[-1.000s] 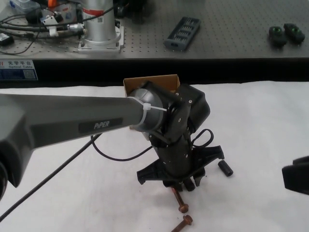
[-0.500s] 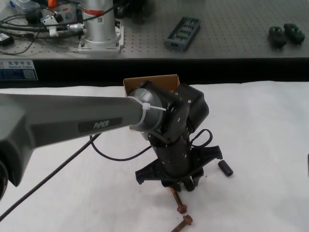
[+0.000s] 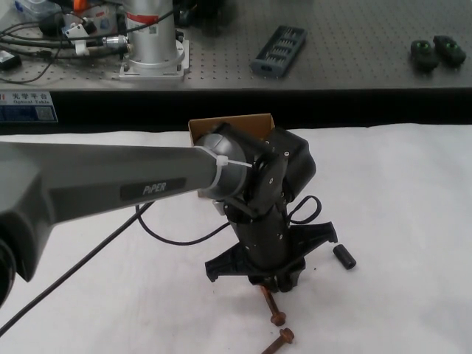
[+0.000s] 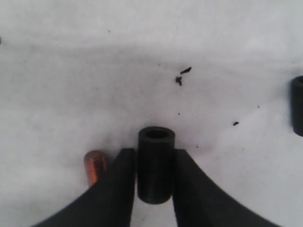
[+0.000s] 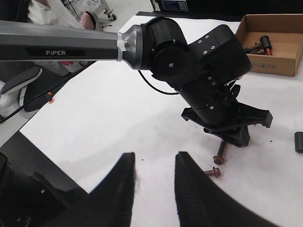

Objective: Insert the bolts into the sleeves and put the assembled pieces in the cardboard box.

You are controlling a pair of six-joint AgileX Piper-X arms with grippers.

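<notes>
left gripper (image 4: 155, 163), at the end of the long grey arm (image 3: 103, 184) that crosses the high view, pinches a short black cylindrical sleeve (image 4: 155, 172) between its two dark fingers (image 4: 120, 189), one pressed to each side of the sleeve's wall. the sleeve's open bore shows at the end farther from the wrist, and whether the sleeve touches the surface below cannot be told. right gripper (image 5: 154, 163) hangs well back from the left gripper, its fingers spread with nothing between them. white cloth (image 3: 413, 192) covers the bench and bears the loose parts; behind it runs a dark perforated table (image 3: 354, 59). open brown cardboard box (image 5: 279, 52) stands at the far edge of the cloth, beyond the left gripper, and holds small dark and copper-coloured pieces (image 5: 262, 44) that are too small to tell apart. second black sleeve (image 3: 344, 257) lies on its side on the cloth, near the left gripper but apart from it. two copper-coloured bolts lie on the cloth on the near side of the left gripper: first bolt (image 3: 271, 304) has one end just beside a finger, and second bolt (image 3: 279, 341) lies a little nearer the high camera, close to the first but apart from it. small dark flecks (image 4: 181, 76) dot the cloth beyond the held sleeve.
</notes>
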